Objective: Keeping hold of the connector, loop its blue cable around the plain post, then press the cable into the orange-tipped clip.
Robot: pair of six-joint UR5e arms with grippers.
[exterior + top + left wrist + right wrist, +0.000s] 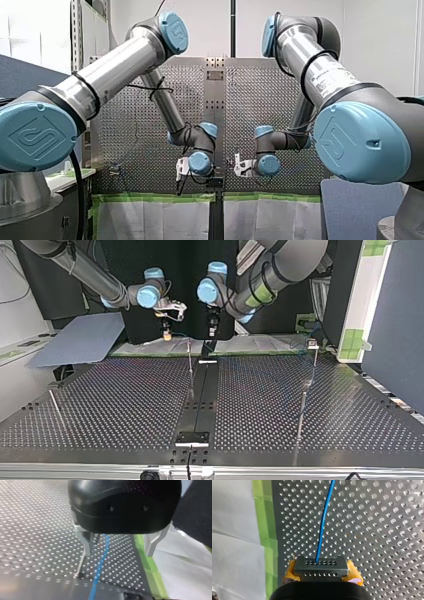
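Metal pierced with even rows of round holes makes up the table (125, 400). A green tape strip (263, 517) runs along the table edge beneath our arms. Near the middle of that edge our left gripper (120, 547), black-bodied with two bare metal fingers (86, 542), hangs released, its fingers spread wide. Our right gripper (322, 572) clenches a grey, boxy connector (321, 566) between yellow pads (354, 573). The blue cable (323, 522) leaves the connector's holed face, runs out over the table and passes under our left gripper.

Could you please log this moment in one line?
right gripper: shut on connector | left gripper: open above blue cable | blue cable: straight from connector
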